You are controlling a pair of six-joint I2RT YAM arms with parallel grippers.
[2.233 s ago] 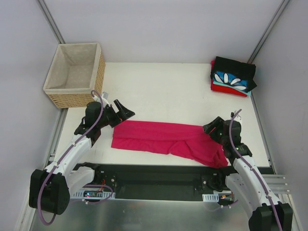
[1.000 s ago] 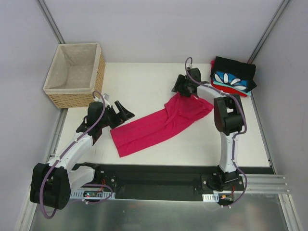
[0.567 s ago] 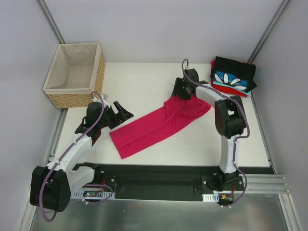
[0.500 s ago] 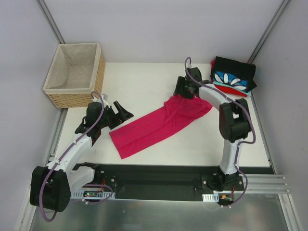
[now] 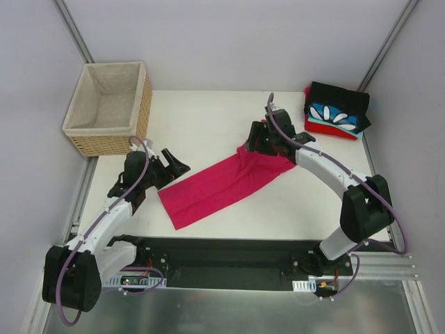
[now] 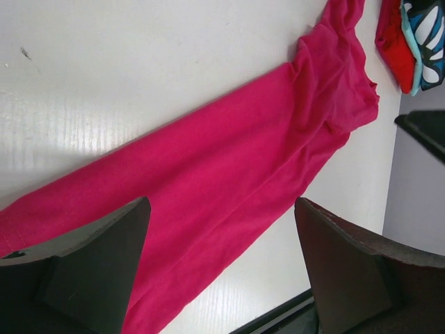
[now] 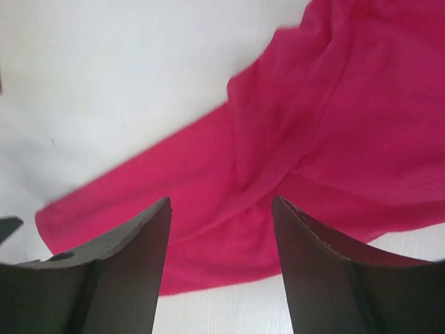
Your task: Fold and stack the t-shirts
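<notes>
Left gripper (image 5: 176,161), magenta-pink t-shirt (image 5: 215,188) and right gripper (image 5: 259,141) made one slanting line across the table (image 5: 208,115).

From the left, the wicker basket (image 5: 111,144) sat at the far-left corner, with bare white surface between it and the folded stack. The left gripper's jaws stood wide and empty, just beside the shirt's near-left end. The shirt ran diagonally up to a bunched far end beneath the right gripper, whose fingers were likewise apart and held nothing. The folded black, blue-print and red shirts (image 5: 337,113) sat in the far-right corner, close to the wall. Overhead, the right jaws' gap was hard to read, but the wrist camera showed it plainly. The left wrist view cut the stack off at its corner.
</notes>
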